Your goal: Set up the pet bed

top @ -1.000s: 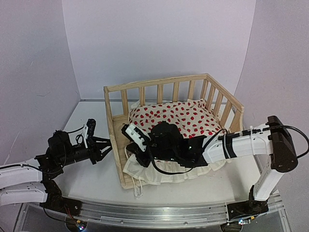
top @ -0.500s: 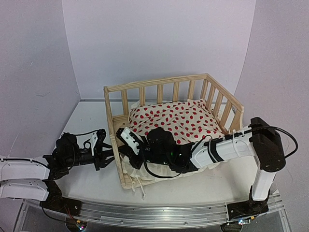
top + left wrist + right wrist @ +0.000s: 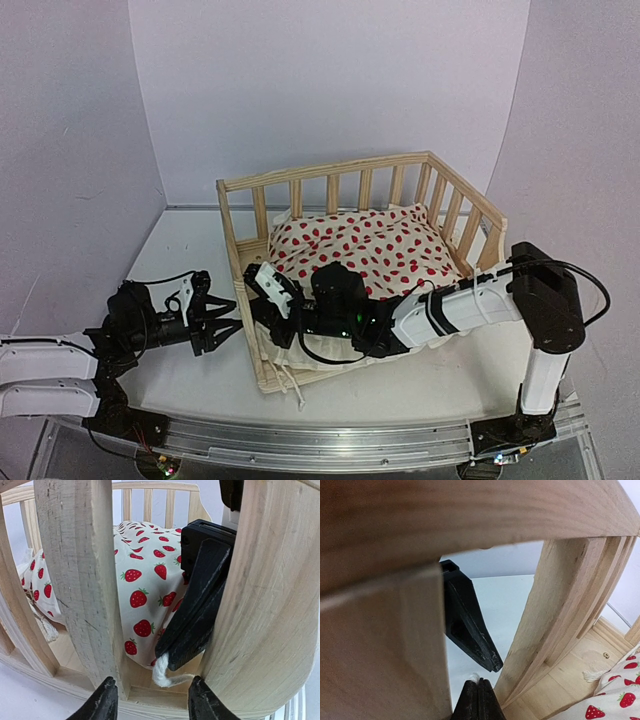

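The pet bed (image 3: 330, 172) sits level, a light pine frame with slatted rails along the back and both sides, its near side open; inside lies the white cushion (image 3: 370, 245) — strawberry-printed, ruffle-edged, bunched toward the back rail; one white tie string (image 3: 162, 672) ends low between two left-rail slats — a second string (image 3: 292, 388) trails off the front edge.

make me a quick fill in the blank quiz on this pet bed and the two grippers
1. The cushion is printed with red ____.
2. The right gripper, inside the bed, is shut on the end of a white ____.
3. The left gripper, jaws open, faces the slats from ____ the bed.
4. The wooden frame has slatted rails on ____ sides.

Missing words: strawberries; string; outside; three
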Controlling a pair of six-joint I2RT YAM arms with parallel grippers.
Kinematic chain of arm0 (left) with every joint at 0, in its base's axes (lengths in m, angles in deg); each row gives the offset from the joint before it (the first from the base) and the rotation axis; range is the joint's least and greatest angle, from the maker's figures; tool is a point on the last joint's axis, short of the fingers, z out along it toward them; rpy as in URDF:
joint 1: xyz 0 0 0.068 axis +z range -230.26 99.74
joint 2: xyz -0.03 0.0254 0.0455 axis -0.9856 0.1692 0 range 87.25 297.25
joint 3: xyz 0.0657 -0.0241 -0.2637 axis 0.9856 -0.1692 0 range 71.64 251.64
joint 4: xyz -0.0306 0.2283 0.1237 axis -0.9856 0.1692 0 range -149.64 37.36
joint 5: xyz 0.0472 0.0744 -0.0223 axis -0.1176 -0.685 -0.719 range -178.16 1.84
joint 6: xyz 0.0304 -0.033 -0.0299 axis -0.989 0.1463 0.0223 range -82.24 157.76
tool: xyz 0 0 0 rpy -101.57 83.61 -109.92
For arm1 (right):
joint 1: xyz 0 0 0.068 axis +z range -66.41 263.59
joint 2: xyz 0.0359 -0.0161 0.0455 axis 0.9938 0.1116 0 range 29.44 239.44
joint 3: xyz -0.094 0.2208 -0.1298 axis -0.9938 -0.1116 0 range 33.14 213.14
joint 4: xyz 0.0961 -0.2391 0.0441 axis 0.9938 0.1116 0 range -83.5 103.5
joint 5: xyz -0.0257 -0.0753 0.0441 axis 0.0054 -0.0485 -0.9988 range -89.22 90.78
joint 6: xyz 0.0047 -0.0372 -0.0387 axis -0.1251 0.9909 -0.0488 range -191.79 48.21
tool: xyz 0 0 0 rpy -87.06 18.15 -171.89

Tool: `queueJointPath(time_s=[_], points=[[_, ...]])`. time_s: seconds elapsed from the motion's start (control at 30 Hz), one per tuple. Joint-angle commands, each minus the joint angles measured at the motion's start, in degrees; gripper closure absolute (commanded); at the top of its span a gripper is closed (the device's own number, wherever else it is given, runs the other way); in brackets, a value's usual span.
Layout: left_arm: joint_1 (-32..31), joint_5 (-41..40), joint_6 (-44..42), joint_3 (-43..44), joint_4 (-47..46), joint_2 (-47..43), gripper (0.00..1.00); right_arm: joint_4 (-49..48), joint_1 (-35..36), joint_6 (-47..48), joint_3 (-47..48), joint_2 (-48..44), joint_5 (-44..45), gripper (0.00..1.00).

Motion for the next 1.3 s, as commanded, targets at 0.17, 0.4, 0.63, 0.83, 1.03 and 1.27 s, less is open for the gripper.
queueJointPath(time_s=[0.17, 0.4, 0.63, 0.83, 1.03, 1.27], points=[[-0.5, 4.7, 0.2, 2.9, -4.7, 2.4, 0.83, -2.9, 0.9, -0.7, -0.7, -1.7, -2.1, 1.00], [-0.5, -2.1, 2.9, 6.8, 5.5, 1.8, 1.00, 12.8, 1.1, -1.3, 1.5, -6.6, 6.3, 0.90], [-0.5, -2.8, 13.4, 17.2, 31.8, -0.2, 1.00, 52.8, 1.9, -11.2, 11.8, -15.3, 14.6, 0.60], [-0.5, 3.0, 20.6, 22.7, 44.0, -2.0, 1.00, 60.4, 3.9, -22.5, 8.8, -20.5, 4.1, 0.53], [-0.5, 2.9, 25.7, 27.6, 50.6, -6.0, 1.00, 49.1, 7.8, -26.1, 1.0, -21.2, 0.7, 0.46], [-0.5, 3.1, 22.5, 33.4, 53.0, -4.0, 1.00, 35.1, 9.2, -25.9, -3.0, -18.9, 7.7, 0.41]])
